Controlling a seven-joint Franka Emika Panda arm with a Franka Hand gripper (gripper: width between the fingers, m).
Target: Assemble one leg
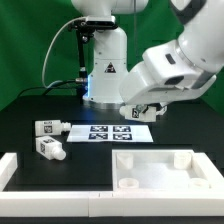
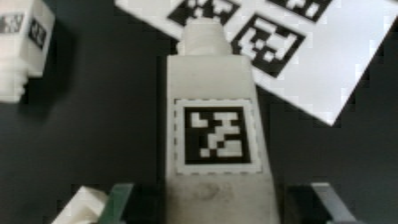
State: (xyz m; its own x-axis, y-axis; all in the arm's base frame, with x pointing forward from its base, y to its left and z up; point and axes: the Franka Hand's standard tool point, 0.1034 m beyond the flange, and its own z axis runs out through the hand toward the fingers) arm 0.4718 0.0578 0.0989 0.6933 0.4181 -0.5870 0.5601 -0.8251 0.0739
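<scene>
In the wrist view a white leg with a black-and-white tag on its side is held above the black table, lengthwise between my fingers. My gripper is closed on the leg, with one finger on each side of it. In the exterior view the gripper is over the table at the right end of the marker board, and hides only part of this leg. Two more legs lie at the exterior view's left.
The large white square panel with corner sockets lies at the front right of the exterior view. A white rail runs along the front left. In the wrist view the marker board lies just beyond the leg, and another leg lies beside it.
</scene>
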